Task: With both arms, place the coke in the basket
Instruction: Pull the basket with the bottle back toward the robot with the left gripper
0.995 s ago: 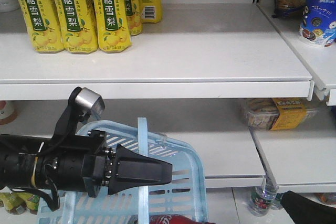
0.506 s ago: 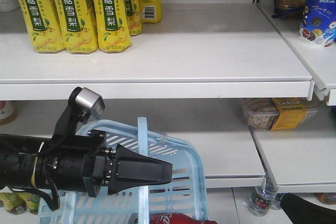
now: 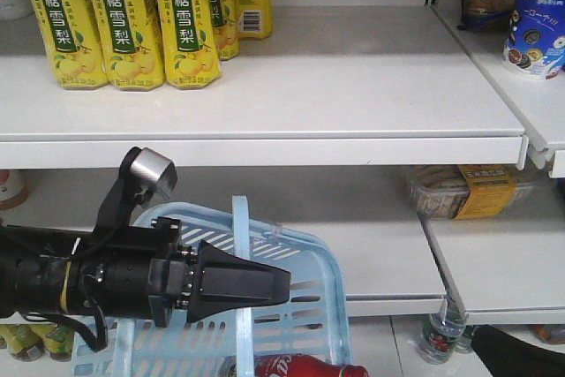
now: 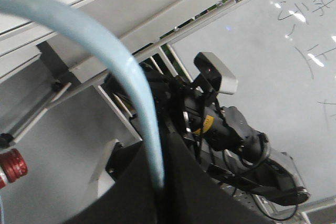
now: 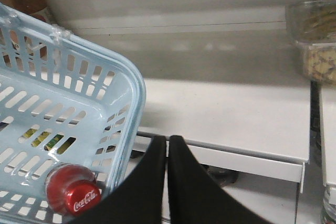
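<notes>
Coke [image 3: 300, 365] lying on its side in basket [image 3: 328, 264], red label with white script, red cap, just below left gripper [image 3: 284, 284] clenched on handle [image 3: 240, 227], right gripper [image 5: 168, 138] pressed closed, empty, coke at its lower left

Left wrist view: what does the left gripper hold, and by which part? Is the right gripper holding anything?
The left gripper is shut on the basket, gripping its light-blue handle band. The right gripper is shut and holds nothing.
</notes>
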Available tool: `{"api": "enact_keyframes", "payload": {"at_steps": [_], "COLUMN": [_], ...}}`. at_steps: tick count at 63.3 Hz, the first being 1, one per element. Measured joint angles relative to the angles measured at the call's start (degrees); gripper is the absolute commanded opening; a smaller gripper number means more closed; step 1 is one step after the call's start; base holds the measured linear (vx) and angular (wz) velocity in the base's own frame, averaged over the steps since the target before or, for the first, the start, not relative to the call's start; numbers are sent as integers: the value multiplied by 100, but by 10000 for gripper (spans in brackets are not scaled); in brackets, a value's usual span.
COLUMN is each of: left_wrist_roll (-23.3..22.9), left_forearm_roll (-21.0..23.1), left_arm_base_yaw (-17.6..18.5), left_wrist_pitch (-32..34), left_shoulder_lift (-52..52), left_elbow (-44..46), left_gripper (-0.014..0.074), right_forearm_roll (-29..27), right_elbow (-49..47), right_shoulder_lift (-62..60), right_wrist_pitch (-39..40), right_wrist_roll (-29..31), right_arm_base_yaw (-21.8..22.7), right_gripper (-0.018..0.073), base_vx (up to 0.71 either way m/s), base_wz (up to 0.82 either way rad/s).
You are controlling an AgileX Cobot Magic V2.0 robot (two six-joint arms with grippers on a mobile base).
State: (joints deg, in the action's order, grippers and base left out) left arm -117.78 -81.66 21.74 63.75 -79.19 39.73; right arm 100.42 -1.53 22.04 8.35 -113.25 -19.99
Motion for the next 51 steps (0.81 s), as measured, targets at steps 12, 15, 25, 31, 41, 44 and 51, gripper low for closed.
{"api": "enact_keyframes", "payload": {"at_steps": [12, 15, 25, 31, 41, 44, 51], "left_wrist_roll": [358, 595, 1336, 1587, 1948, 2047, 2199], "left_forearm_roll": [-45, -45, 74, 87, 264, 394, 723], "left_arm_base_yaw": [0, 0, 0, 0, 2, 7, 20], "left_wrist_pitch": [-728, -917, -1100, -1112, -1284, -1386, -1768], "left_shoulder_lift": [-5, -5, -5, -5, 223, 387, 941], "left_elbow": [0, 0, 0, 0, -338, -531, -1033], "left_gripper": [-6, -6, -6, -6, -6, -6, -6], "right_forearm_roll": [0, 0, 0, 0, 0, 0, -5], "right_elbow": [0, 0, 0, 0, 0, 0, 0], "right_shoulder_lift": [0, 0, 0, 0, 0, 0, 0], "right_wrist_pitch": [0, 0, -19, -24, -24, -24, -24], "right_wrist_roll": [0, 0, 0, 0, 0, 0, 0], "right_arm_base_yaw": [0, 0, 0, 0, 0, 0, 0], "right_gripper": [-4, -4, -4, -4, -4, -4, -4], "base_vx": [0, 0, 0, 0, 0, 0, 0], "base_wz": [0, 0, 0, 0, 0, 0, 0]}}
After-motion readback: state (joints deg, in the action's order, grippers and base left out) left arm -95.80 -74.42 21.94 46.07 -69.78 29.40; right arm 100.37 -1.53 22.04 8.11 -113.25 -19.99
